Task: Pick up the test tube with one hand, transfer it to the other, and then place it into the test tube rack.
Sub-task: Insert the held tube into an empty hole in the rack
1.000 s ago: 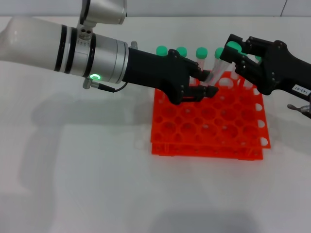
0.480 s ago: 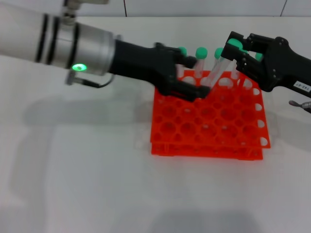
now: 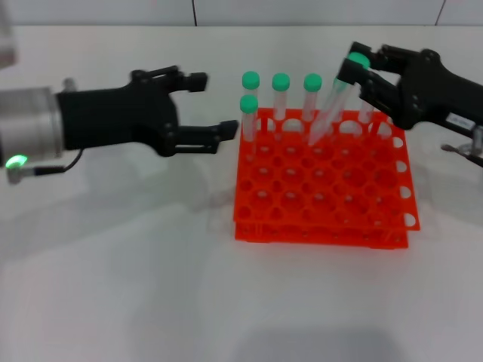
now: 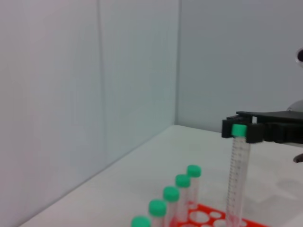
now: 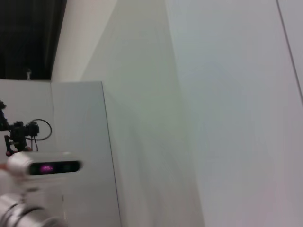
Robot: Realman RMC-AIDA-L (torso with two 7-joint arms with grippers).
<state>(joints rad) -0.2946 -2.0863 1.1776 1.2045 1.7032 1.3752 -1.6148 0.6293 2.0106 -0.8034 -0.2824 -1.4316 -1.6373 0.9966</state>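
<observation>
The test tube [image 3: 330,111] slants over the back of the orange-red rack [image 3: 302,230], its lower end just above or in a back-row hole. My right gripper [image 3: 355,66], black with a white label, is shut on its top at the green cap. My left gripper [image 3: 215,105] is open and empty, left of the rack and clear of it. In the left wrist view the right gripper [image 4: 240,128] holds the tube [image 4: 237,179] upright over the rack [image 4: 208,218]. The right wrist view shows mostly walls.
Several other green-capped tubes [image 3: 281,81] stand in the rack's back left holes; they also show in a row in the left wrist view [image 4: 171,194]. The rack sits on a white table [image 3: 136,286].
My left gripper has let go of the tube, opened and drawn back to the left, away from the rack. My right gripper keeps the tube, which now stands steeper over the back row.
</observation>
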